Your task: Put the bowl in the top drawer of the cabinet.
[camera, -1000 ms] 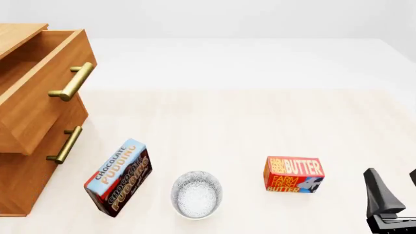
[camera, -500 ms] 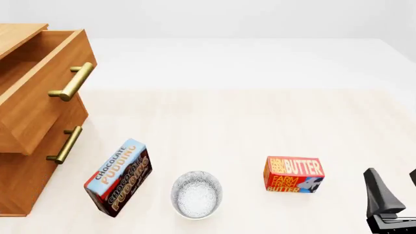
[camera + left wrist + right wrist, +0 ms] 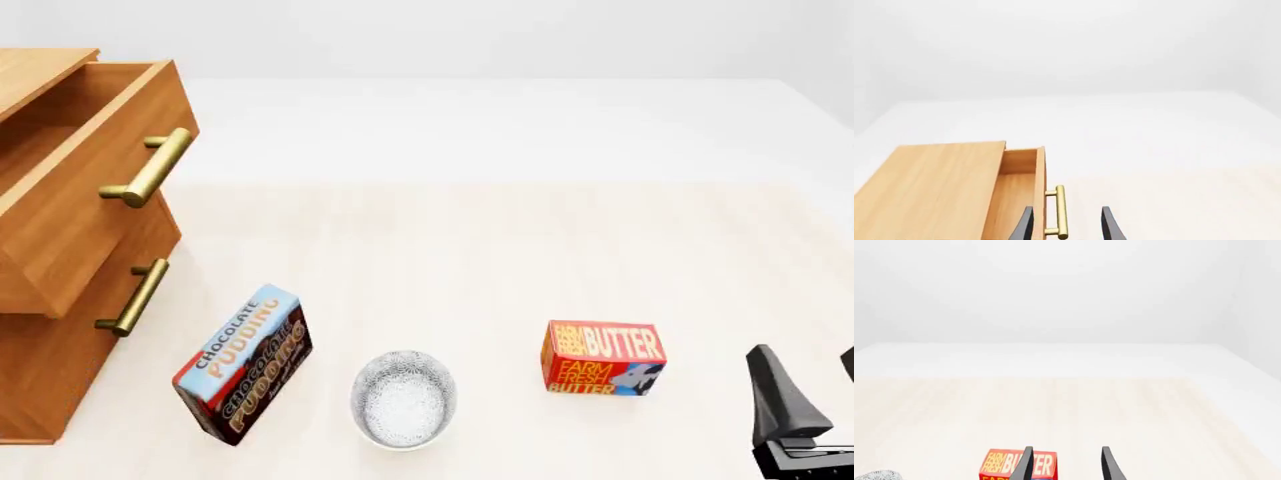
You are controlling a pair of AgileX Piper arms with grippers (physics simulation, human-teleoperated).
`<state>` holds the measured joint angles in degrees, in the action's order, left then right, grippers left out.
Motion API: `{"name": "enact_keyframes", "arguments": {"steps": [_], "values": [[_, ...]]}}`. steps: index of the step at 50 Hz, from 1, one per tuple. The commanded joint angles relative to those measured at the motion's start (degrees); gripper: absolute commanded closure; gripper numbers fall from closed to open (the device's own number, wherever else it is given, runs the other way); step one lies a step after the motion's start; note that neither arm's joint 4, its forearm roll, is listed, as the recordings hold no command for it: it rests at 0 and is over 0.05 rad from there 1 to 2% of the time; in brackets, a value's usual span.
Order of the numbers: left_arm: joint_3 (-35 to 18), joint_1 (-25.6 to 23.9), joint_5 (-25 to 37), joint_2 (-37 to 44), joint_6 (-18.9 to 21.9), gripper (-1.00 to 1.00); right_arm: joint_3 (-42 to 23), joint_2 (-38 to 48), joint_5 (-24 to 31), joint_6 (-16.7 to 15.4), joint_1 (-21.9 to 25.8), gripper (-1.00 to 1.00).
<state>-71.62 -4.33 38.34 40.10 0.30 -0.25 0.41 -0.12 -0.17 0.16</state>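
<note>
At the near edge of the table [image 3: 534,240], the bowl [image 3: 403,398] sits upright between the pudding box [image 3: 243,364] and the butter box [image 3: 603,357], touching neither. My right gripper [image 3: 807,395] hangs well to the bowl's right, fingers spread and holding nothing; the butter box lies roughly between them, so a straight sideways reach is obstructed. My left gripper [image 3: 1066,225] is also spread and empty, aimed near the top drawer [image 3: 94,170] handle; the front view does not show it. The drawer stands pulled out from the cabinet [image 3: 54,360], up and left of the bowl. I judge the left arm better placed for the drawer side.
</note>
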Motion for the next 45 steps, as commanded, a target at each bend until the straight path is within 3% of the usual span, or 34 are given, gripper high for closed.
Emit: {"name": "enact_keyframes", "arguments": {"steps": [1, 45], "values": [[0.7, 2.2, -1.6, 3.1, -0.4, -1.00, 0.0, 0.0, 0.0, 0.0, 0.0, -1.00], [5.7, 7.4, -6.0, 10.2, -3.5, -1.00, 0.0, 0.0, 0.0, 0.0, 0.0, -1.00]]}}
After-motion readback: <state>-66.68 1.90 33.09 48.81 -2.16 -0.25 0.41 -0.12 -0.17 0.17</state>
